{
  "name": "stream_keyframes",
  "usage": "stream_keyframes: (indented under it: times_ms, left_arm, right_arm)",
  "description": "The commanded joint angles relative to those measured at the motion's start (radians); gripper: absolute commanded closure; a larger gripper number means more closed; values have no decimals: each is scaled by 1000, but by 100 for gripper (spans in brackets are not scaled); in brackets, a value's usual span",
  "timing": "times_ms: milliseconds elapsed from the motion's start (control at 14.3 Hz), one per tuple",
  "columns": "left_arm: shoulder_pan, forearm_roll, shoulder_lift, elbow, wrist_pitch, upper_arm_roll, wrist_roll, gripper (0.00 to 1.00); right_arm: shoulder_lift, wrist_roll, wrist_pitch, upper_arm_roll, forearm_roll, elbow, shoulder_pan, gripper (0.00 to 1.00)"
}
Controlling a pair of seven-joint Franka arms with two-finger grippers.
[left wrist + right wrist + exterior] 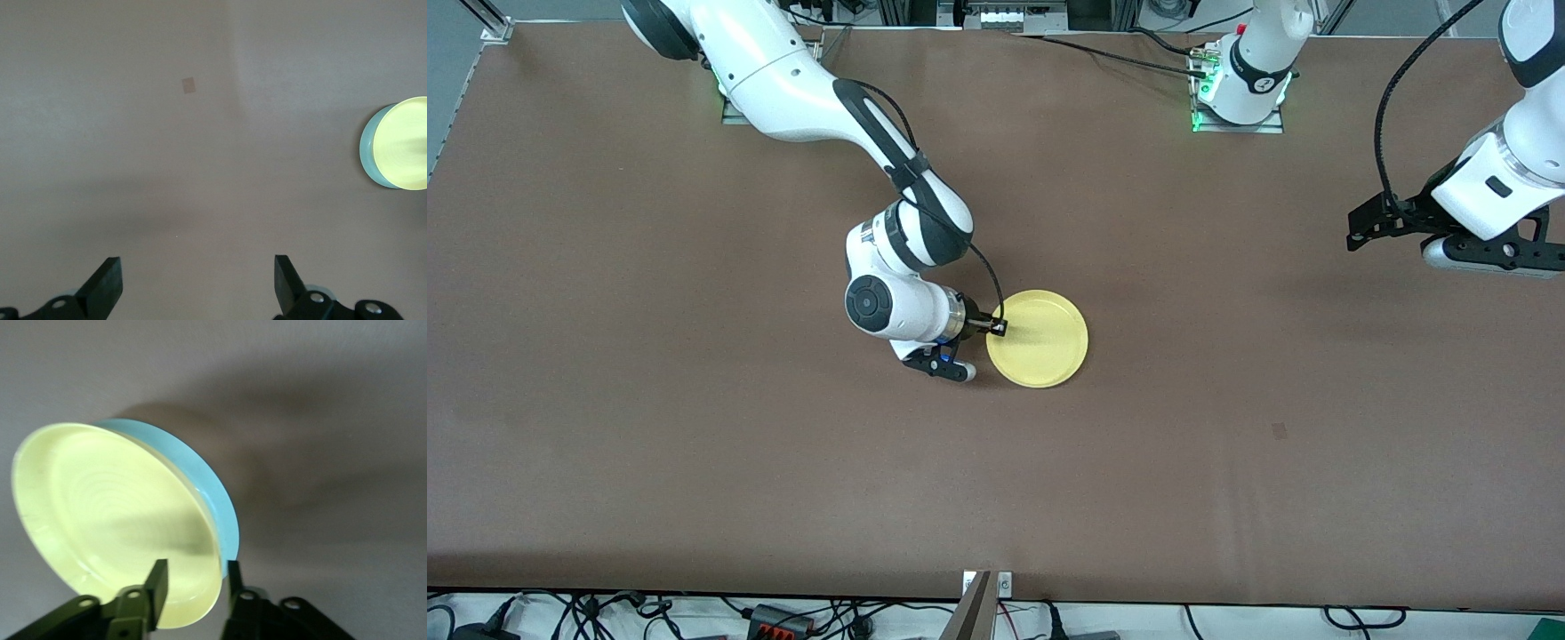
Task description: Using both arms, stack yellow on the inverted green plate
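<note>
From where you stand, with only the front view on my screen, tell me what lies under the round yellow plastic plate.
Observer: The yellow plate sits on a round pale mint-green plastic plate; both wrist views show its edge beneath.
Operator: Report the right gripper's fingers.
Observer: The right gripper straddles the rim of the yellow plate, one finger inside it and one outside, over the green plate's edge. I cannot tell whether they press it.
Operator: Now the left gripper.
Observer: The left gripper is open over bare brown table, waiting at the left arm's end; the stack shows at the edge of its view.
</note>
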Motion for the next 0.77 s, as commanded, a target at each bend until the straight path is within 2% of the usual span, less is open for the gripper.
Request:
stream_keyframes:
  times_ms: [0,210,421,491,701]
  left_arm:
    - [31,-16,-15,6,-11,-25,21,0]
    - [25,-15,-6,30,-11,-25,24,0]
    - [19,-15,-7,32,-12,-28,24,0]
    - [14,-15,-9,33,-11,-33,23,0]
    - [14,-4,-10,35,-17,-50,24,0]
  right_arm:
    - [-78,17,-100,-66,-93,-2,-5,0]
    - [-177,-27,-228,-139,-237,-2,-25,0]
    - [-244,-154,-318,-202,-352,-2,-82,0]
    - [-259,-186,-346,-221,-354,-2,-109,0]
    - [-316,-320,-400,-224,-357,0,-213,0]
